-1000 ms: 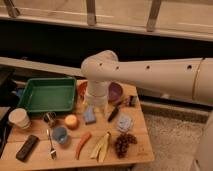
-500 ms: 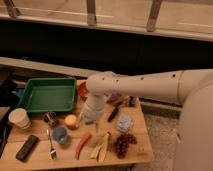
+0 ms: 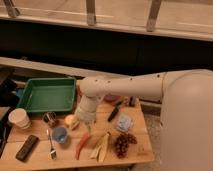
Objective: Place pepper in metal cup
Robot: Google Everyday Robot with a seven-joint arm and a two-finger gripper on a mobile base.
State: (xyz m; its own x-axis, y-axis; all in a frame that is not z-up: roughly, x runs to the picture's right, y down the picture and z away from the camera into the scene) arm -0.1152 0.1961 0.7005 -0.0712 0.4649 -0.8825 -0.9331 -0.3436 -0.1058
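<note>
The pepper (image 3: 82, 146) is a slim orange-red chili lying near the front edge of the wooden table (image 3: 140, 152), between a blue cup and a banana peel. The metal cup (image 3: 49, 118) is small and silver-grey and stands left of centre, just in front of the green tray. My gripper (image 3: 83, 121) hangs at the end of the white arm over the middle of the table. It is a little above and behind the pepper and to the right of the metal cup. It holds nothing that I can see.
A green tray (image 3: 47, 94) sits at the back left, with a white paper cup (image 3: 19, 118) in front of it. A blue cup (image 3: 60, 134), an orange fruit (image 3: 70, 121), a fork (image 3: 51, 145), a dark remote (image 3: 26, 147), a banana peel (image 3: 101, 146), grapes (image 3: 122, 144) and a pale blue packet (image 3: 123, 122) crowd the table.
The arm has swung down and to the left, bringing the gripper from over the back of the table to just above the pepper. The objects have not moved.
</note>
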